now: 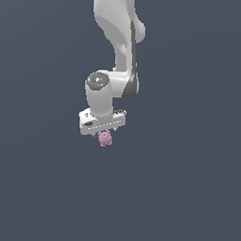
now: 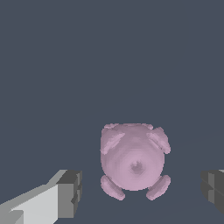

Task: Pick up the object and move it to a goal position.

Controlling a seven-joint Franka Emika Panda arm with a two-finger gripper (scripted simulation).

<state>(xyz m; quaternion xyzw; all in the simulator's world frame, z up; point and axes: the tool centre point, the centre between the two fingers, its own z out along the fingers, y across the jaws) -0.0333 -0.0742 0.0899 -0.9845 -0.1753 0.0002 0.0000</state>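
The object (image 2: pixel 133 161) is a small pink round lump with knobbly bumps. In the wrist view it sits between the fingers of my gripper (image 2: pixel 142 192). One dark finger pad (image 2: pixel 70 194) and the other (image 2: pixel 213 190) each stand apart from it, with grey floor showing in both gaps, so the gripper is open around it. In the exterior view the object (image 1: pixel 105 138) shows just under the white hand of the gripper (image 1: pixel 104 132), and the hand hides the fingers there. I cannot tell whether the object rests on the floor.
A plain dark grey floor (image 1: pixel 188 195) fills both views. The white arm (image 1: pixel 118 43) comes down from the top of the exterior view.
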